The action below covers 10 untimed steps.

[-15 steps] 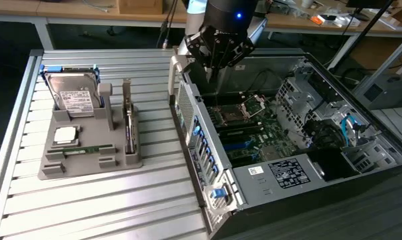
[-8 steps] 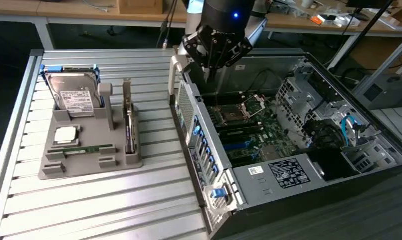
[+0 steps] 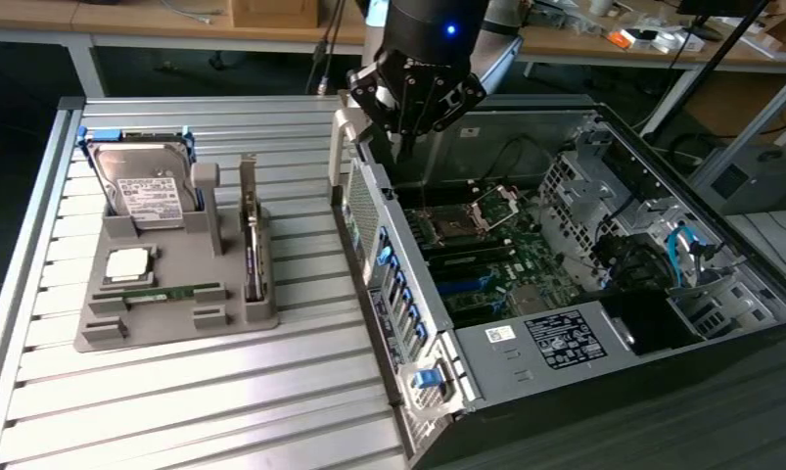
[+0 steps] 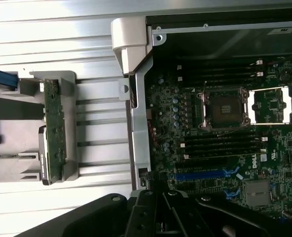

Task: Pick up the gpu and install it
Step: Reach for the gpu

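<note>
Wrist: glossy black cylindrical housing (image 3: 426, 39), small blue light (image 3: 447, 29) glowing on it. Under it, black angular metal gripper (image 3: 399, 135): jointed linkage bars (image 4: 136, 219), round pivot screws (image 4: 117, 199).

Robotics lab: slatted aluminium table (image 3: 170, 411), cluttered workbenches (image 3: 145, 22) with cables, opened PC tower (image 3: 395, 286).

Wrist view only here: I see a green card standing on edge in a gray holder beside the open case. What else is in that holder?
Observer: A hard drive with a white label stands at the holder's far end, to the exterior view's left of the gpu.
Operator: Anything else?
Observer: A RAM stick stands on edge near the holder's front.
Operator: And the gripper?
Observer: The gripper hangs shut and empty, raised above the case wall facing the holder.
</note>
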{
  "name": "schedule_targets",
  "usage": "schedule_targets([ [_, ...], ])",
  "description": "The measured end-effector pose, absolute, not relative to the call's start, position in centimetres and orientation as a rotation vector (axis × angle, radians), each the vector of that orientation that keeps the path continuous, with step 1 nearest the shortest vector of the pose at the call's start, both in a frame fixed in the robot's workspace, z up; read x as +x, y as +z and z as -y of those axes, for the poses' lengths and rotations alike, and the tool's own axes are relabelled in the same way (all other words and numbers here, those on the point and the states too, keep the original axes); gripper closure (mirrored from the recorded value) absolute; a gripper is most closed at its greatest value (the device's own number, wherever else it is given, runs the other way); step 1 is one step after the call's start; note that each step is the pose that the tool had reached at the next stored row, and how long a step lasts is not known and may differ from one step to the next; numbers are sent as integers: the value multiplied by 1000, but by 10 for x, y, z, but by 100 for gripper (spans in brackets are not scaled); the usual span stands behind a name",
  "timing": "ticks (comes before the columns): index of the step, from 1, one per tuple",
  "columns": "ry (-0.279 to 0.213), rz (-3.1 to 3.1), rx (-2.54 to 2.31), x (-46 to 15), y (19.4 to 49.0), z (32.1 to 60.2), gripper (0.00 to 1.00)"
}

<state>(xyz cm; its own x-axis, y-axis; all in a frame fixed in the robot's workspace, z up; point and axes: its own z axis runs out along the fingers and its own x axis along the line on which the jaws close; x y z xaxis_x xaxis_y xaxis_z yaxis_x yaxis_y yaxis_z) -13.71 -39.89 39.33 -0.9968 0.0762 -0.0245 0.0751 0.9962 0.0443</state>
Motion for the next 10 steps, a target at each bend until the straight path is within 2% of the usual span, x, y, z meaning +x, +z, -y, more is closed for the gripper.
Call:
schedule_targets([
  [10, 68, -3113, 118, -143, 393, 399, 89],
])
